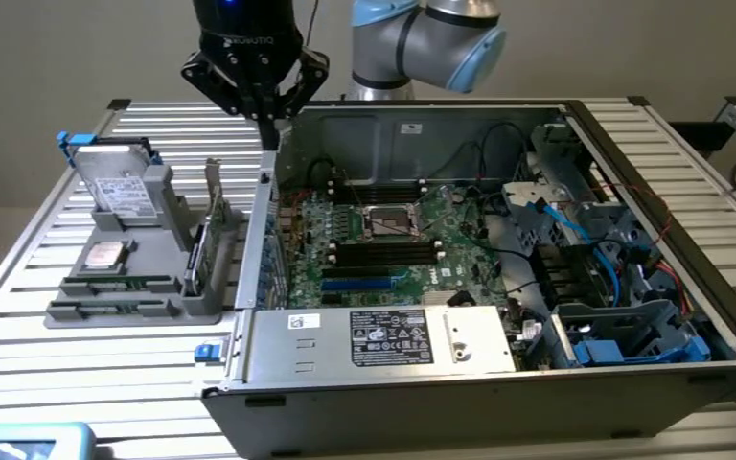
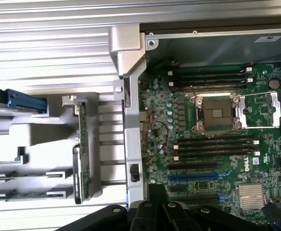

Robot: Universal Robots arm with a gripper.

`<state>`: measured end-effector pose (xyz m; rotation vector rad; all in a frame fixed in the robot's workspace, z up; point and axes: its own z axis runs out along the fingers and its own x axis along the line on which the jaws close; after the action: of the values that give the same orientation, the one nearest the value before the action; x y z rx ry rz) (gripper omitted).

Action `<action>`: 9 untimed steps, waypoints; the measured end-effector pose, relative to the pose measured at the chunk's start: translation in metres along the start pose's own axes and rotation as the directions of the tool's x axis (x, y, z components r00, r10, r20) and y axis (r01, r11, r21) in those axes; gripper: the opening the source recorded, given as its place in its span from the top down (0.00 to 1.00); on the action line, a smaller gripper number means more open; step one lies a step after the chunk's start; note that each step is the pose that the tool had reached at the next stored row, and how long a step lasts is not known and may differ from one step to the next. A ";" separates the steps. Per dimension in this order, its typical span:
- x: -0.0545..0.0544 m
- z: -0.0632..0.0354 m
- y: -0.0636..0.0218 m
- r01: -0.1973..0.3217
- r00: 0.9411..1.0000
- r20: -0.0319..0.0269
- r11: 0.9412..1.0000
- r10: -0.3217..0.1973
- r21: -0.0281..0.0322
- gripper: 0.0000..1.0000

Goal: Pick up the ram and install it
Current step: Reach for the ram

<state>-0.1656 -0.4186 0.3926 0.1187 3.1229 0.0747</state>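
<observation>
Over the case (image 1: pixel 265 196) edge | arm (image 1: pixel 425 38) pointing straight down | pincer (image 1: pixel 269 132) closed tight

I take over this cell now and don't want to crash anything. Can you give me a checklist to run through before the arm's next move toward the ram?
1. Hand carries nothing: ok, nothing shows between its fingers.
2. Hand ready to grasp: not ok, it is shut.
3. Ram in place: ok, it stands on edge in the gray holder, on the exterior view's left of the case.
4. Hand over the ram: not ok, it hangs above the case wall, apart from the ram.
5. Memory slots free: ok, they look empty.
6. Slot latches open: cannot tell.
</observation>
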 end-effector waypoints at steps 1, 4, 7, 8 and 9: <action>0.002 -0.0001 -0.0011 0.000 1.000 -0.004 1.000 0.000 0.000 0.89; 0.011 0.0000 -0.0042 -0.001 1.000 -0.017 1.000 0.001 0.001 0.89; 0.022 0.0004 -0.0075 -0.001 1.000 -0.025 1.000 0.001 0.002 0.89; 0.025 0.0006 -0.0086 -0.001 1.000 -0.028 1.000 0.001 0.002 0.89; 0.029 0.0009 -0.0100 -0.001 1.000 -0.030 1.000 0.001 0.002 0.89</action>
<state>-0.1949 -0.4263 0.3909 0.1210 3.1526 0.0736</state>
